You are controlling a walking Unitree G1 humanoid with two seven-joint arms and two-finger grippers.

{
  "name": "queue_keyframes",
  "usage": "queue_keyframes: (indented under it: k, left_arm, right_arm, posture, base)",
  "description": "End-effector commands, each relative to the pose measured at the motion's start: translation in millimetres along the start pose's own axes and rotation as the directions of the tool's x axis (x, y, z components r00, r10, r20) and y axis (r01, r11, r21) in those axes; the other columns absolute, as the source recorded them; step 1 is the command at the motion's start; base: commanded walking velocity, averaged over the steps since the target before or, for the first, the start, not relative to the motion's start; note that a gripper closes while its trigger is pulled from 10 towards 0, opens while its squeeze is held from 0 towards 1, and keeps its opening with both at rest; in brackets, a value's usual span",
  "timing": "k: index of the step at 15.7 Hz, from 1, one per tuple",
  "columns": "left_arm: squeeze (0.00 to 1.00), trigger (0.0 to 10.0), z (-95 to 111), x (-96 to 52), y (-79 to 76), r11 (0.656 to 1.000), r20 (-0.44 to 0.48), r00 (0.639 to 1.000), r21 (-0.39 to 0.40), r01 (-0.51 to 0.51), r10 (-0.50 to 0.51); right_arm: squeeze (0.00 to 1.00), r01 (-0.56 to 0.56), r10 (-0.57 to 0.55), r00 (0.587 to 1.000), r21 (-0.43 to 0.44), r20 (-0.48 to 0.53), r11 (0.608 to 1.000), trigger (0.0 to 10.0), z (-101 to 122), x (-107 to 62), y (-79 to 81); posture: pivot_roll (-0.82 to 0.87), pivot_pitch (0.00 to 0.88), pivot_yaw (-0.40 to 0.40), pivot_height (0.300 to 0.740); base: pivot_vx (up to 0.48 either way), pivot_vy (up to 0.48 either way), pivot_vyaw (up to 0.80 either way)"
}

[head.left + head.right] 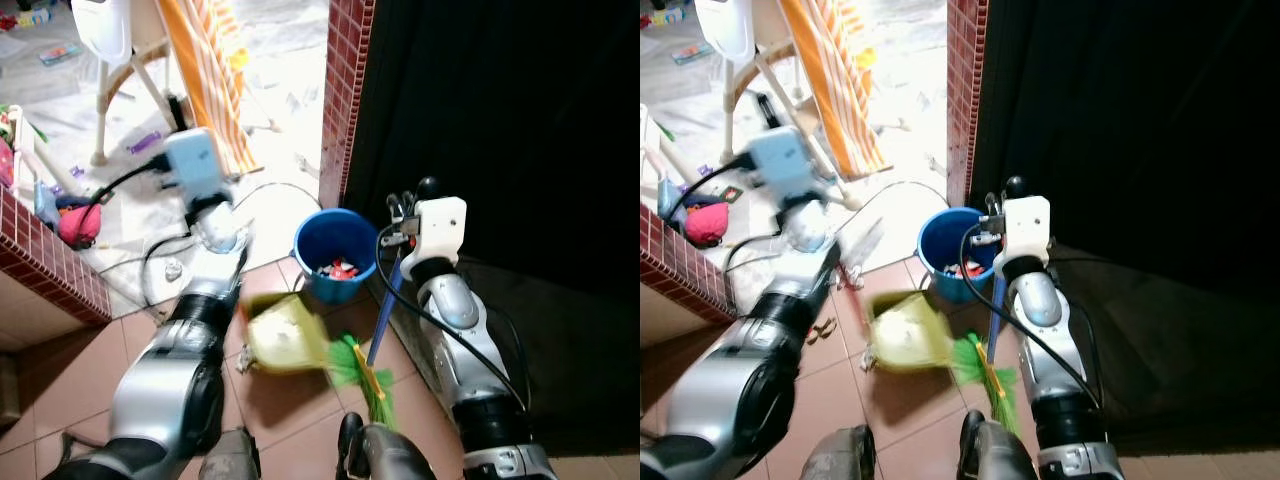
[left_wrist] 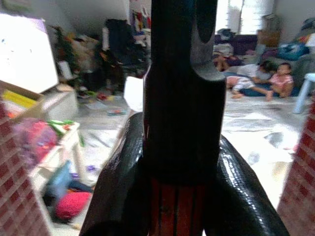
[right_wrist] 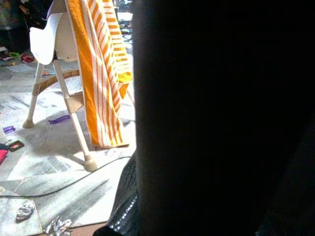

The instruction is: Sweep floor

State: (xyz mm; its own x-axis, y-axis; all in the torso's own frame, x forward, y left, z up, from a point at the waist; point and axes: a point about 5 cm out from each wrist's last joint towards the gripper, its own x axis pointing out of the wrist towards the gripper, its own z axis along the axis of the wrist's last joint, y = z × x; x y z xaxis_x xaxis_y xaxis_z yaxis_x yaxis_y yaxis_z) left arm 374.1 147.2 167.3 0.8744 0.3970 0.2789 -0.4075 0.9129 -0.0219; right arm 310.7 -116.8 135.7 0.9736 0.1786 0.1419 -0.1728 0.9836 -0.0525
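Blue bucket (image 1: 337, 262): red and white scraps inside
Yellow dustpan (image 1: 283, 335): contents blurred
Left gripper (image 2: 179, 147): clamped on dustpan handle (image 2: 179, 73)
Right gripper (image 1: 402, 215): holding broom (image 1: 372, 362)

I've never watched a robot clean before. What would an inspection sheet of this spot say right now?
Surface: terracotta tile floor, pale marble floor beyond.
Job's things: yellow dustpan just above the tiles; green broom with a blue handle; blue bucket holding rubbish.
Clutter: crumpled scraps, pink bundle, small toys.
Grippers: left gripper shut on dustpan handle; right gripper at the broom handle, grip unclear.
Cables: black cable across the marble floor.
Surroundings: red brick pillar, white high chair, orange striped towel, people on the floor far off.
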Motion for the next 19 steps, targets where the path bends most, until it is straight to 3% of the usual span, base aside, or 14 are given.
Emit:
queue_keyframes:
  k: [1,2,5,6,7,8,10,13,17,19]
  left_arm:
    - [0.0,10.0,13,4.6,1.9,1.0,0.074,0.997,-0.002,0.016,-0.015]
    - [0.0,10.0,11,3.4,31.8,0.997,0.111,0.994,0.077,-0.021,0.012]
    - [0.0,10.0,13,-2.0,58.7,0.996,0.104,0.994,0.08,-0.036,0.027]
    - [0.0,10.0,13,-10.2,65.7,0.998,0.081,0.997,0.058,0.013,-0.018]
    - [0.0,10.0,10,-19.2,75.0,0.996,0.063,0.998,0.088,0.02,-0.025]
    - [0.0,10.0,5,-26.3,86.6,0.98,0.064,0.998,0.193,-0.038,0.026]
    - [0.0,10.0,-6,-36.9,93.8,0.98,0.021,0.999,0.195,-0.037,0.034]
    - [0.0,10.0,-8,-47.3,97.8,0.974,0.026,1.0,0.225,0.006,-0.013]
    - [0.0,10.0,-21,-56.8,94.3,0.964,-0.008,0.998,0.257,0.066,-0.066]
    - [0.0,10.0,-34,-59.3,89.3,0.969,-0.08,0.995,0.234,0.077,-0.06]
  right_arm:
    - [0.0,-0.014,0.014,1.0,0.022,-0.003,1.0,10.0,0,-1.2,3.5]
    - [0.0,-0.026,0.027,1.0,0.025,-0.008,0.999,10.0,-1,-0.3,4.8]
    - [0.0,-0.047,0.047,0.999,0.033,-0.014,0.998,10.0,-3,-0.2,7.6]
    - [0.0,-0.054,0.055,0.998,0.038,-0.015,0.998,10.0,-3,-0.5,8.9]
    - [0.0,-0.057,0.057,0.998,0.04,-0.015,0.998,10.0,-3,-0.6,9.5]
    - [0.0,-0.058,0.058,0.998,0.044,-0.016,0.997,10.0,-4,-0.8,9.9]
    - [0.0,-0.058,0.059,0.998,0.048,-0.016,0.997,10.0,-5,-1.5,10.3]
    - [0.0,-0.045,0.045,0.999,0.035,-0.016,0.998,10.0,-6,-1.2,8.7]
    - [0.0,-0.034,0.034,0.999,0.025,-0.003,0.999,10.0,-3,4.7,7.9]
    - [0.0,-0.043,0.043,0.999,0.039,0.005,0.998,10.0,-1,7.2,11.6]
  posture:
    - [-0.08,0.155,0.019,0.74]
    - [-0.06,0.154,0.014,0.74]
    - [-0.04,0.152,0.01,0.74]
    - [-0.03,0.151,0.01,0.74]
    - [-0.03,0.151,0.009,0.74]
    - [-0.02,0.151,0.009,0.74]
    - [-0.01,0.154,0.006,0.74]
    - [0.0,0.144,0.006,0.74]
    - [0.0,0.129,0.004,0.74]
    - [-0.01,0.135,0.001,0.74]
  base:
    - [0.0,0.0,0.0]
    - [0.0,0.0,0.0]
    - [0.0,0.0,0.0]
    - [0.0,0.0,0.0]
    - [0.0,0.0,0.0]
    - [0.0,0.0,0.0]
    - [0.0,0.0,0.0]
    - [0.0,0.0,0.0]
    - [0.0,0.0,0.0]
    - [0.0,0.0,0.0]
